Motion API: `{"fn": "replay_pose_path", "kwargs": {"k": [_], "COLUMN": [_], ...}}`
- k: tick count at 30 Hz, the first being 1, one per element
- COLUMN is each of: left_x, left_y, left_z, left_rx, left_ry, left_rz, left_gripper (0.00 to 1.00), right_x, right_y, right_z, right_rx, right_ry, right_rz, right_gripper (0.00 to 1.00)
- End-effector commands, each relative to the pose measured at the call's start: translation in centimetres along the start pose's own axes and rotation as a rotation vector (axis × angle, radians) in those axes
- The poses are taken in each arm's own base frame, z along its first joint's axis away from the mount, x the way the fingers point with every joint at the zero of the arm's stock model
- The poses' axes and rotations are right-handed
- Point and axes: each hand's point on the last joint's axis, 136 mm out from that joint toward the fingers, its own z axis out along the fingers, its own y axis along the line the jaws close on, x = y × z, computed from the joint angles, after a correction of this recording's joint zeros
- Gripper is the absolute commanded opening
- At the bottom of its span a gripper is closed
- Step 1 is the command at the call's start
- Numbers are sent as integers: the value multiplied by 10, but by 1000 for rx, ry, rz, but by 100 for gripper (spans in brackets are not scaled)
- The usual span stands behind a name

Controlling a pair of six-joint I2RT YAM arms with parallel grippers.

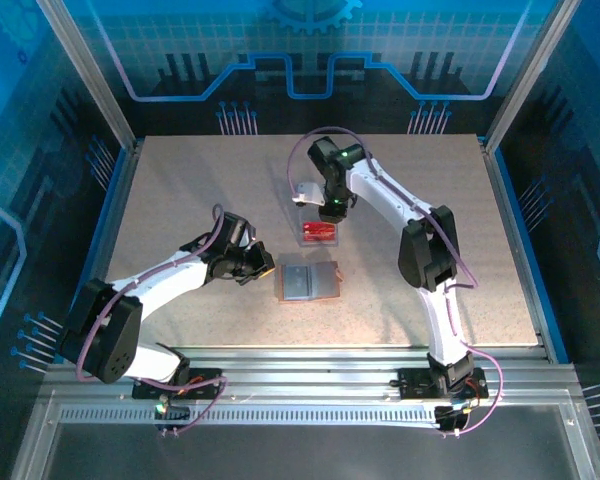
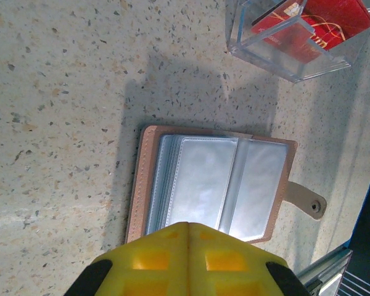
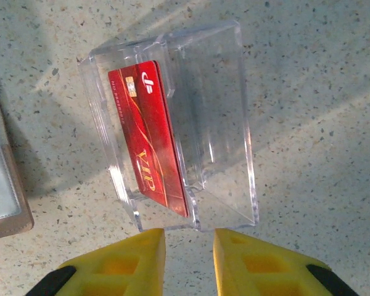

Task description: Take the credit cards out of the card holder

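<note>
Card holder (image 2: pixel 213 182) lying open on the table (image 2: pixel 61 92), its visible clear sleeves empty (the pages underneath cannot be checked), with red credit cards (image 3: pixel 149 135) standing in the clear container (image 3: pixel 225 92) near it. Right gripper (image 3: pixel 189 243) hangs by the container's wall, jaws slightly parted and gripping nothing; left gripper (image 2: pixel 188 237) sits closed at the holder's edge, nothing visible between its fingers. Judged stage: early.
</note>
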Motion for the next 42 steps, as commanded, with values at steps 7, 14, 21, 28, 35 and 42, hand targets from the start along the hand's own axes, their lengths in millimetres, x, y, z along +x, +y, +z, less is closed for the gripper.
{"fn": "replay_pose_path", "kwargs": {"k": [7,14,21,28,35,42], "left_x": [2,4,4,8,12,16], "left_y": [-3,-2,-3,0,0,0], "left_z": [0,5,10,15,20,25], "left_rx": [24,23,30,21,27,25], "left_ry": [26,45,55,69,90,112], "left_rz": [7,9,5,5,4,6], "left_gripper": [7,7,7,6,6,6], "right_x": [-10,-21,-31,-35,-50,-55], "right_y": [27,73,115,139,163,181], "right_z": [-37,-47,-44,-45,-37,-13], "right_rx": [21,-33,-110,-200,-384,-473], "right_ry": [-112,-222,-333,-420,-436,-365], "right_rz": [171,378,660,928,1146,1175], "right_gripper": [31,33,29,25,21,22]}}
